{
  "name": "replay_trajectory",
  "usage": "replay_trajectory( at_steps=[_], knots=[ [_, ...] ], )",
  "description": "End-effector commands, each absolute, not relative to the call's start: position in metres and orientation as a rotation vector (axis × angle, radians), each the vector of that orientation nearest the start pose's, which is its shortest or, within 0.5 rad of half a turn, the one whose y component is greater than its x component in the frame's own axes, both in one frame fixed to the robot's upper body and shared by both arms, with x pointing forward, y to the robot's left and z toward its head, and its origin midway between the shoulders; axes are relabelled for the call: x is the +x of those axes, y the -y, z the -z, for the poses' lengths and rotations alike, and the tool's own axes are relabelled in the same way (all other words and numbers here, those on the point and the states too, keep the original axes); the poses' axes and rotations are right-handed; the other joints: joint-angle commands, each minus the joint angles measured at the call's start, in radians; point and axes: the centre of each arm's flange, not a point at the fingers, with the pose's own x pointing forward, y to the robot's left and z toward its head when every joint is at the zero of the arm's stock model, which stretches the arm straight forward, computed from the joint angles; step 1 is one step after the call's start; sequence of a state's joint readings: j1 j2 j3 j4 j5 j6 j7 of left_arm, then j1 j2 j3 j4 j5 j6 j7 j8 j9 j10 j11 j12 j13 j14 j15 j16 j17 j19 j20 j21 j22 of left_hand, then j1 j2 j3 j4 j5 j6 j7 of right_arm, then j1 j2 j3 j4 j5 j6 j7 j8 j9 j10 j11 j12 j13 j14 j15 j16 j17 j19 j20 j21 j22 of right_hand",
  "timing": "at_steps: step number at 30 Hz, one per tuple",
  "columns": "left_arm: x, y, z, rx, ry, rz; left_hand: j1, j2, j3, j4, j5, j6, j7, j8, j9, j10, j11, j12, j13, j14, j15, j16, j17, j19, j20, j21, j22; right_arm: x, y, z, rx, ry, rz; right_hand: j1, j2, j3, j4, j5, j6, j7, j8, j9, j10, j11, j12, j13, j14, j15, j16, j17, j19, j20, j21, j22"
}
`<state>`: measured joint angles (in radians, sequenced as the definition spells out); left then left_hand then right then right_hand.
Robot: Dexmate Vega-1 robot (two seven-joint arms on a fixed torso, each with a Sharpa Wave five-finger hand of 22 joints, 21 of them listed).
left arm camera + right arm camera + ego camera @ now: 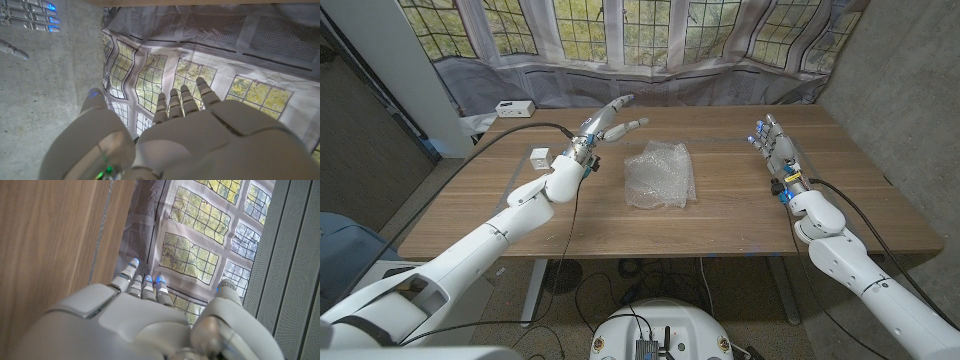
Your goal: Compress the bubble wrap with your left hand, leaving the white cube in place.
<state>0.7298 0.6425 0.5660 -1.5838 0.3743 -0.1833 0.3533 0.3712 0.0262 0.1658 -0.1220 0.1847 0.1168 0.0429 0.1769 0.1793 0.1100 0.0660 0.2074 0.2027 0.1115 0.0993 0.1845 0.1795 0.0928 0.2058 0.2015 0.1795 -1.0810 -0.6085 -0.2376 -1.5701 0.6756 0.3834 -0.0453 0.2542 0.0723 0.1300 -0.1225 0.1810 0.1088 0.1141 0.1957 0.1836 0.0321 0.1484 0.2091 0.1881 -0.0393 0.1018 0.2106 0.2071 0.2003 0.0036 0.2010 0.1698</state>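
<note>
Your left robot hand (605, 122) is raised in the upper middle-left of the head view, fingers stretched out and spread, thumb splayed toward the frame's centre, holding nothing. It sits just left of and above the wrap (659, 174), not touching it. The left arm runs down to the bottom left corner with a black cable (520, 130) looping along it.

Your right robot hand (775, 150) is at the right of the head view, held on its edge well above the tabletop (740, 215), fingers straight and close together, empty, well apart from the wrap.

The wrap lies crumpled in the middle of the head view. The cube (539, 156) sits left of it, beside your left forearm, near the tabletop's left edge.

The left wrist view gives you the back of the left robot hand (190, 130) with fingers extended side by side against the curtain (225, 45), and the right robot hand's fingertips (30, 15) in the upper left corner. The right wrist view shows the right robot hand (145, 320) from behind, fingers together, wood grain on the left and a grey ribbed wall (295, 270) on the right.

Behind the tabletop hangs a curtain printed with leaded windows. A white box (513, 108) rests at the far left corner.
</note>
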Motion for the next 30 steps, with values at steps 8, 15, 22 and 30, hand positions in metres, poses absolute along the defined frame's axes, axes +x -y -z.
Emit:
replay_trajectory(
  at_steps=[8, 15, 22, 30],
  knots=[
    [0.59, -0.161, -0.057, 1.14, 0.968, 0.051, 0.01, -0.022, -0.005, -0.009, 0.001, -0.056, 0.011, -0.003, 0.005, -0.054, 0.011, -0.011, 0.005, -0.047, 0.042, -0.008, 0.004, -0.018, 0.008, -0.006, 0.006, 0.575, 0.325, 0.037, 0.078, 0.716, -0.152, 0.007, -0.003, -0.001, -0.005, 0.001, 0.002, -0.001, 0.001, 0.004, 0.008, 0.005, -0.003, 0.006, 0.003, 0.002, -0.001, 0.004, 0.007, -0.002, -0.004, 0.002],
    [0.589, -0.154, -0.057, 1.199, 0.961, 0.087, 0.027, -0.04, -0.007, -0.021, 0.008, -0.101, 0.016, -0.003, 0.005, -0.088, 0.027, -0.014, 0.007, -0.064, 0.056, -0.005, 0.003, -0.021, 0.009, -0.004, 0.006, 0.573, 0.326, 0.041, 0.086, 0.716, -0.143, 0.008, -0.004, 0.0, -0.006, 0.001, 0.004, -0.002, 0.001, 0.004, 0.009, 0.005, -0.003, 0.006, 0.004, 0.003, -0.001, 0.003, 0.006, 0.0, -0.004, 0.002],
    [0.59, -0.148, -0.058, 1.273, 0.94, 0.129, 0.046, -0.068, -0.013, -0.034, 0.017, -0.144, 0.005, -0.003, 0.005, -0.111, 0.025, -0.013, 0.008, -0.088, 0.058, -0.007, 0.003, -0.016, 0.01, -0.002, 0.005, 0.571, 0.326, 0.046, 0.094, 0.716, -0.143, 0.008, -0.005, -0.001, -0.006, 0.001, 0.005, -0.003, 0.002, 0.004, 0.01, 0.006, -0.003, 0.006, 0.004, 0.003, -0.002, 0.003, 0.006, 0.0, -0.005, 0.002],
    [0.591, -0.142, -0.054, 1.305, 0.915, 0.11, 0.066, -0.089, -0.018, -0.041, 0.027, -0.13, 0.0, 0.011, 0.005, -0.11, 0.023, -0.006, 0.009, -0.089, 0.06, -0.003, 0.002, -0.012, 0.011, -0.002, 0.004, 0.569, 0.326, 0.05, 0.09, 0.709, -0.143, 0.007, -0.005, -0.001, -0.006, 0.001, 0.007, -0.005, 0.002, 0.004, 0.013, 0.007, -0.003, 0.006, 0.005, 0.004, -0.002, 0.003, 0.006, 0.001, -0.005, 0.002]
  ],
)
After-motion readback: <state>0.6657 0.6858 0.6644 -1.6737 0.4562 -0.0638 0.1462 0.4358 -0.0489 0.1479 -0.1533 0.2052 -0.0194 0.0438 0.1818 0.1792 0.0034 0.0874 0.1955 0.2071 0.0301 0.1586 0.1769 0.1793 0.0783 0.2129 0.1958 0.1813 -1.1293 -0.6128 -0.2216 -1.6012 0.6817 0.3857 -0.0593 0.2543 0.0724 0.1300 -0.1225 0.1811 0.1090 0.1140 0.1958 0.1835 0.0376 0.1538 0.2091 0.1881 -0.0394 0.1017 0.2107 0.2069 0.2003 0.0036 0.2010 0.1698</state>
